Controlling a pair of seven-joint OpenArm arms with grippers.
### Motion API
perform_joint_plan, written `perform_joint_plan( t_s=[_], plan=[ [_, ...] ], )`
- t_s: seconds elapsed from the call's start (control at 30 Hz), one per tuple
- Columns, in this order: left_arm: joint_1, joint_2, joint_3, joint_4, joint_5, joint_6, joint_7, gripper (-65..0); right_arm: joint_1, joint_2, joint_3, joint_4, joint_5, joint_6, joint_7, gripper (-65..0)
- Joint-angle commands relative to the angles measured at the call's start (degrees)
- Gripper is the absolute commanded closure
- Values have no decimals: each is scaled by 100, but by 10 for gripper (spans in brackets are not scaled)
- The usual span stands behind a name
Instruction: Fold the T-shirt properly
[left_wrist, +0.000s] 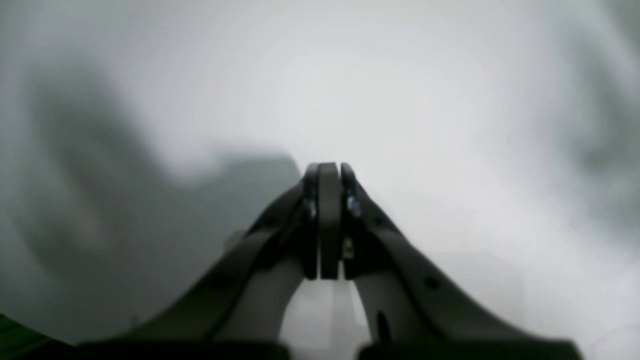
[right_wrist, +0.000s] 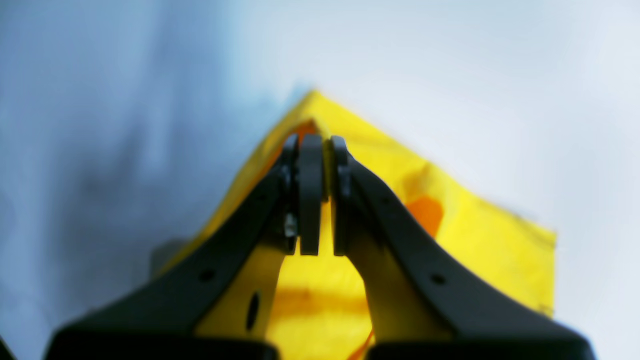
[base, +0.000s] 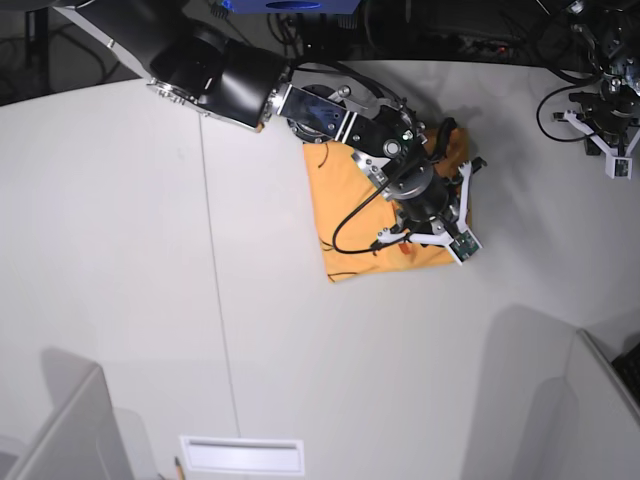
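Right wrist view shows the right hand (right_wrist: 317, 150) pinched on the T-shirt (right_wrist: 480, 235) corner, ready to fold it across.

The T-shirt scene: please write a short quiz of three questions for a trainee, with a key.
1. True or false: the T-shirt lies spread out flat at full size.
2. Which tool pinches the shirt's fabric? A) left tool B) right tool
3. Fill in: under the left tool, the left wrist view shows only the bare ____ table.

Key: 1 false, it is a compact folded bundle. 2 B. 3 white.
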Motion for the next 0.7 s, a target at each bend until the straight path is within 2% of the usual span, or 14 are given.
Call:
perform_joint_plan(
  t_s=[0.0, 0.2, 0.5, 0.67],
  plan=[
    [-8, -81, -36, 82, -9, -28, -88, 0, 201, -104, 26, 107, -61, 4, 238, 0],
    [-8, -72, 8, 108, 0, -28, -79, 0, 421, -122, 9, -288, -61, 48, 783, 0],
    [-25, -63, 17, 91, 0, -28, -79, 0, 527, -148, -299, -860, -61, 66, 2111, 0],
    [-25, -63, 17, 82, 0, -28, -79, 0, 535, -156, -299, -1115, -69, 470, 2744, 0]
  ],
)
